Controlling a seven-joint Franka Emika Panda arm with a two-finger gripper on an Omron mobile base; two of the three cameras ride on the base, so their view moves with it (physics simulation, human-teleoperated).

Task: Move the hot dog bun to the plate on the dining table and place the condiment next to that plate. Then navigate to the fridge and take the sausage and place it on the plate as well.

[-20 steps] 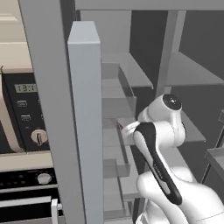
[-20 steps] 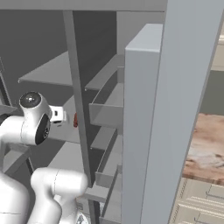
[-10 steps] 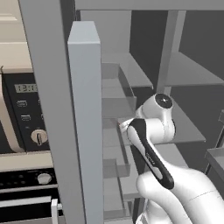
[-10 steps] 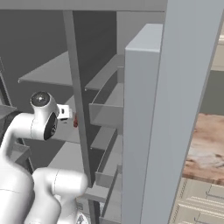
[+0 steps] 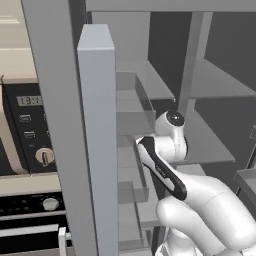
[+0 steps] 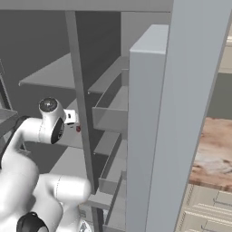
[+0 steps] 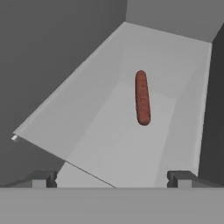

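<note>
Jaws stand wide apart and hold nothing; in the hand view the gripper (image 7: pixel 111 177) shows its two dark tips at the bottom edge, far from each other. Ahead of them the sausage (image 7: pixel 142 98) lies flat on a grey fridge shelf (image 7: pixel 100 131), pointing away from the camera, well clear of the tips and of the shelf's walls.

Left base view: the arm (image 5: pixel 167 165) reaches into the open fridge (image 5: pixel 200 80) beside the fridge door (image 5: pixel 97 135), which stands edge-on. Its upper joint sits further left, nearer the door, than a second ago. The oven column (image 5: pixel 30 150) stands left of the door.

Right base view: the arm's joint has shifted right, toward the shelves, since the earlier frame. A small reddish spot at the hand's end may be the sausage; too small to tell.
</note>
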